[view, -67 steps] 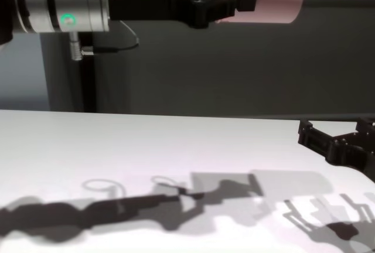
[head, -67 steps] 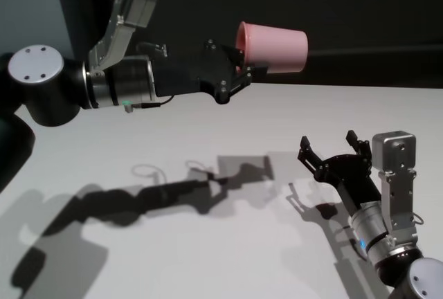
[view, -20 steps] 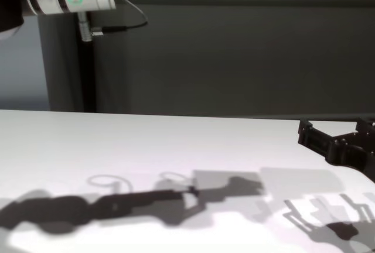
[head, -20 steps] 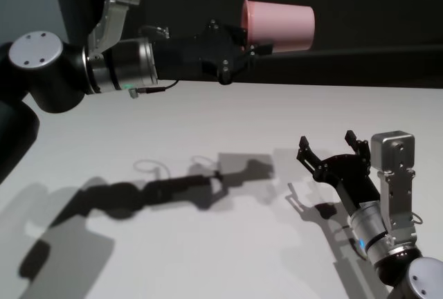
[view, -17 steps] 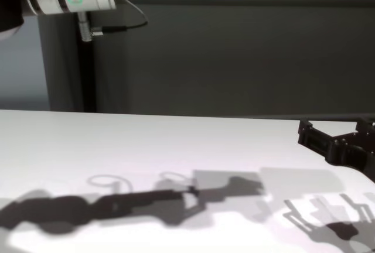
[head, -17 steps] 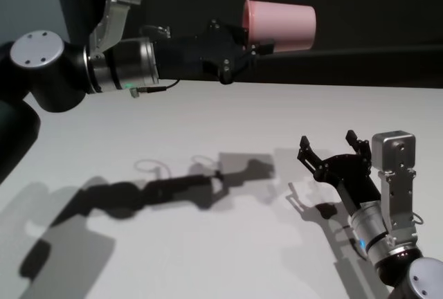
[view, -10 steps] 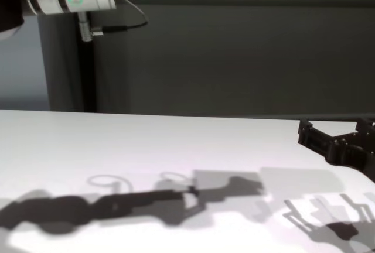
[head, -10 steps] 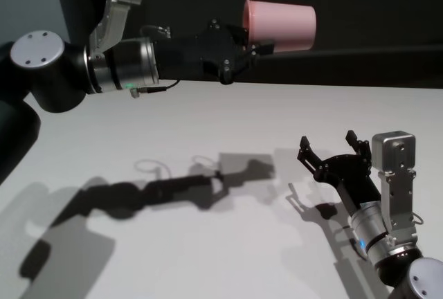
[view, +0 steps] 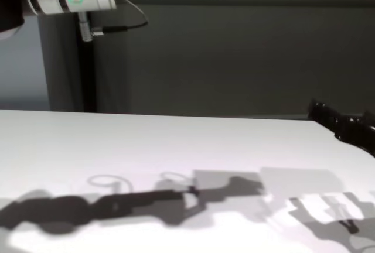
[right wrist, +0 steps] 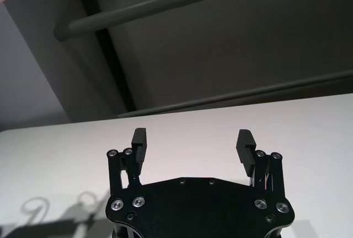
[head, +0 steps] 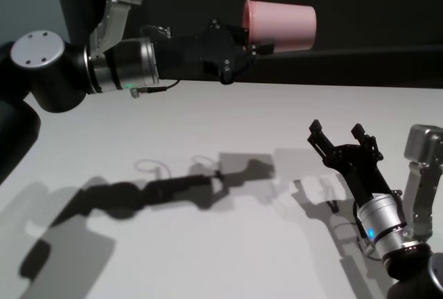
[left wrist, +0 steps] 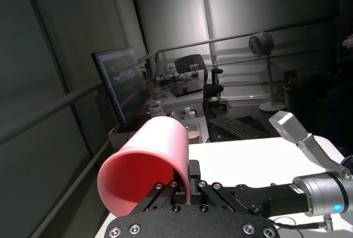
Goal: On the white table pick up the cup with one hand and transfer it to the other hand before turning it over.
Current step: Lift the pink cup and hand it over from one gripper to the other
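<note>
head looks down, chest low; both share the white table (head: 208, 126).

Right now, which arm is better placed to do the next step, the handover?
The right. Its gripper is open and empty above the white table, pointing up toward the cup, which the left gripper holds sideways by the rim, base toward the right.

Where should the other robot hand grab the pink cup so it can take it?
Probably around the free base half of the cup, coming from the robot's right. The cup lies on its side in the air, and the left gripper pinches its rim end, so only the narrower far end is clear. The right gripper is moving, open, low over the white table.
</note>
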You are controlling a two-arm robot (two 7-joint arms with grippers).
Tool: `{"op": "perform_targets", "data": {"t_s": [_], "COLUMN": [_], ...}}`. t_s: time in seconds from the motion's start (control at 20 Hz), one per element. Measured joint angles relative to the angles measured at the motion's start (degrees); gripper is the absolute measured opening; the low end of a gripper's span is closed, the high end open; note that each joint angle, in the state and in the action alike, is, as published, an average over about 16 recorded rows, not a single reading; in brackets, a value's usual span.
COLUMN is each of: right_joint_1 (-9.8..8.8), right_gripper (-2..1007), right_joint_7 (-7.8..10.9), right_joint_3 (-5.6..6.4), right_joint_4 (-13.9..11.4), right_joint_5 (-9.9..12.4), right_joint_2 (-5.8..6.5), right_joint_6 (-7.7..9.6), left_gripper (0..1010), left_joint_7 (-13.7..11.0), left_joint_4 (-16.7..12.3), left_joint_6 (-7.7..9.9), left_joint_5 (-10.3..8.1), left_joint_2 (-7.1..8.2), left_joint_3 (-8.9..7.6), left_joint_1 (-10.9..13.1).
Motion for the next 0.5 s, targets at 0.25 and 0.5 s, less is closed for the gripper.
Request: {"op": "perform_targets", "data": {"t_s": [0.25, 0.5], "right_joint_1": [-0.11, -0.01], "right_gripper": [1002, 1002], "right_joint_7": [3.83, 7.32], "right_joint_3": [2.98, 5.34], "right_joint_4": [0.2, 0.8], "right_joint_5": [7.2, 14.1], "right_joint_2": [-2.31, -4.11], "right_joint_6": [-1.46, -3.09], "left_gripper": [48, 48], "left_joint_7": [0.0, 0.0], "left_joint_4": [0.0, 0.0], "left_joint_6": [0.01, 0.02], "left_joint_5": [0.02, 0.03], "left_joint_2": [-0.01, -0.02], "left_joint_3": [0.00, 0.00], "left_joint_1": [0.0, 0.0]}}
